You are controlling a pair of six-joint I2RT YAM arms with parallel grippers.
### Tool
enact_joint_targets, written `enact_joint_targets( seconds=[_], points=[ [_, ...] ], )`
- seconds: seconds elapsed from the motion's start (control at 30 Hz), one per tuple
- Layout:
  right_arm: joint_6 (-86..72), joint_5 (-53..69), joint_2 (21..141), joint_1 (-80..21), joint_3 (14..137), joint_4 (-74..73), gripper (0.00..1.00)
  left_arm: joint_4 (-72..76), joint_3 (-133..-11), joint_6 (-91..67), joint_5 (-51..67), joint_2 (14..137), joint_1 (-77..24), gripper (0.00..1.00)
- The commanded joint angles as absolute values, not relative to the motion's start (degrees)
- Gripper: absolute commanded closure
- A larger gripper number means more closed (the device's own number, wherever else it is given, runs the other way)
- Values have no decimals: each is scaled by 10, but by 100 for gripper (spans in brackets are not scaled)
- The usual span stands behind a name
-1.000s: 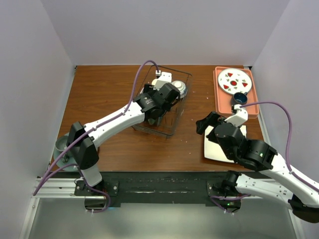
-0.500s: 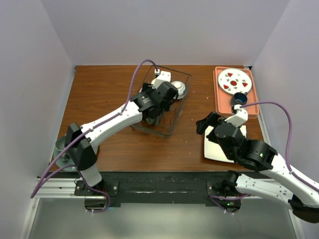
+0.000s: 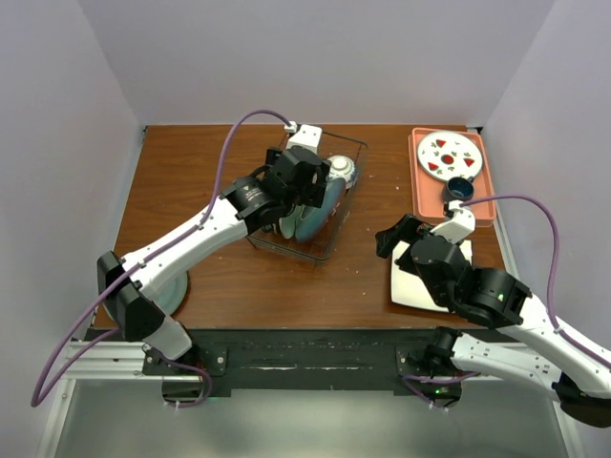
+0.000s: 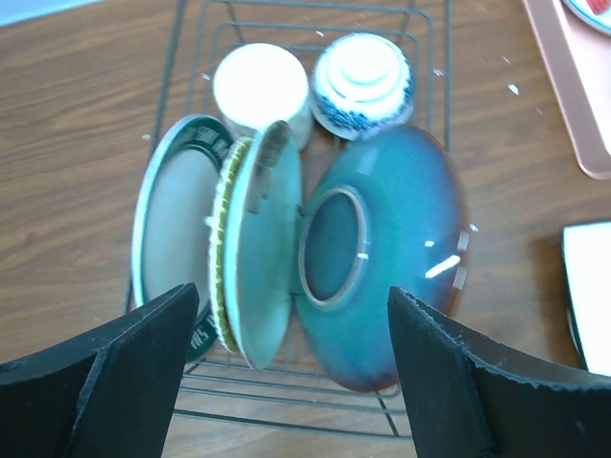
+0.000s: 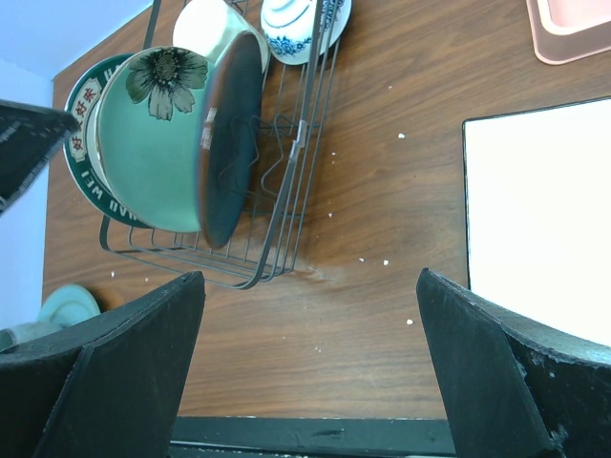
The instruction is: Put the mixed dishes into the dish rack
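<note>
Nearest me, the right gripper (image 5: pixel 307 277) hangs wide open and empty, with the white square plate (image 5: pixel 544 210) flat on the table (image 5: pixel 382 191) just beside it. Further out, the left gripper (image 4: pixel 293 294), jaws wide and holding nothing, is over the dish rack (image 3: pixel 315 250). Inside, on edge: white plate with dark patterned rim (image 4: pixel 177 224), pale green flower plate (image 4: pixel 263 258), teal-blue plate (image 4: pixel 382 277). Behind them, cream mug (image 4: pixel 260 86) and small blue-white patterned bowl (image 4: pixel 363 72), base up.

The brown wooden table (image 3: pixel 210 172) carries the dish rack (image 3: pixel 355 162) mid-far, a pink tray (image 3: pixel 427 196) far right, the white square plate (image 3: pixel 409 288) near right, and a grey-green plate (image 3: pixel 174 291) near left.
</note>
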State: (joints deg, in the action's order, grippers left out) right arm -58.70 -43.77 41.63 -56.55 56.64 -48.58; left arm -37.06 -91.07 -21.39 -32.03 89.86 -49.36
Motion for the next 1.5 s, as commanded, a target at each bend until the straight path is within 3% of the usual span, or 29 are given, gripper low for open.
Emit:
enact_joint_targets(
  seconds=[0.0, 0.33, 0.6, 0.9, 1.13, 1.47],
  points=[
    [-606, -458, 417, -564, 561, -494, 3, -337, -903, -181, -243, 878, -492, 15],
    [-618, -463, 502, -559, 540, -537, 8, -266, -834, -175, -96, 805, -493, 14],
    [-583, -417, 626, -512, 520, -543, 12, -259, -788, -185, -99, 747, -493, 14],
    [-615, -443, 780, -501, 502, -554, 13, -270, -747, -199, -126, 698, -493, 12],
    [-647, -463, 903, -501, 536, -571, 21, -278, -717, -207, -149, 658, -492, 11],
    [-726, -504, 980, -502, 556, -631, 38, -280, -707, -209, -163, 637, -492, 9]
  ],
)
